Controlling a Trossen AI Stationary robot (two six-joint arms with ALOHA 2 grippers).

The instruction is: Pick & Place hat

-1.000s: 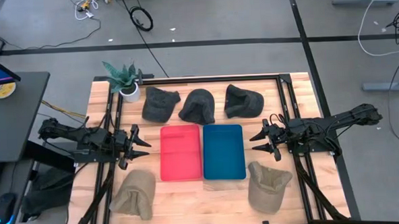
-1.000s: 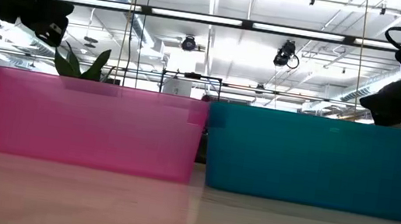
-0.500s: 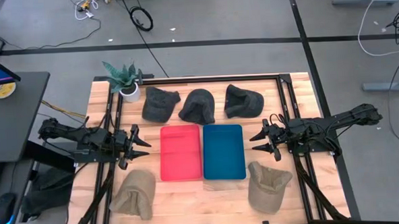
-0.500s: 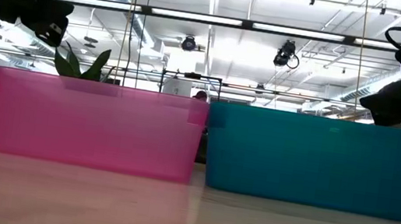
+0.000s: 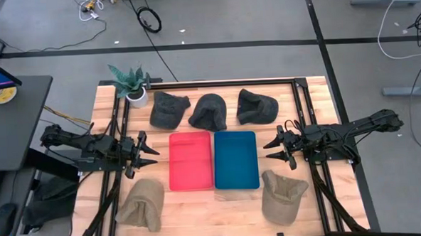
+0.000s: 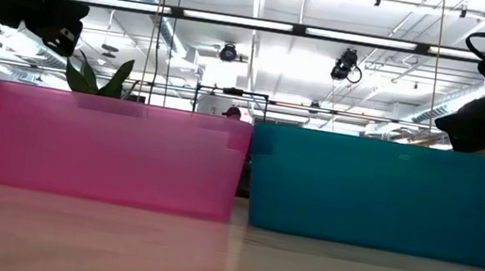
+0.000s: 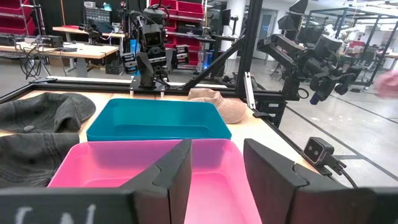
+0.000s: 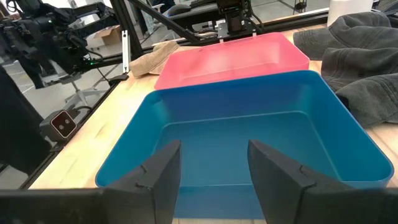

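Three dark grey hats lie along the far side of the table: one at the left, one in the middle, one at the right. Two tan hats lie near the near edge, one at the left and one at the right. A pink bin and a teal bin stand side by side at the table's middle. My left gripper hovers open just left of the pink bin. My right gripper hovers open just right of the teal bin. Neither touches anything.
A potted plant stands at the far left corner. Black frame rails run along the far edge and down both sides of the table. Bare wood shows between the two tan hats, in front of the bins.
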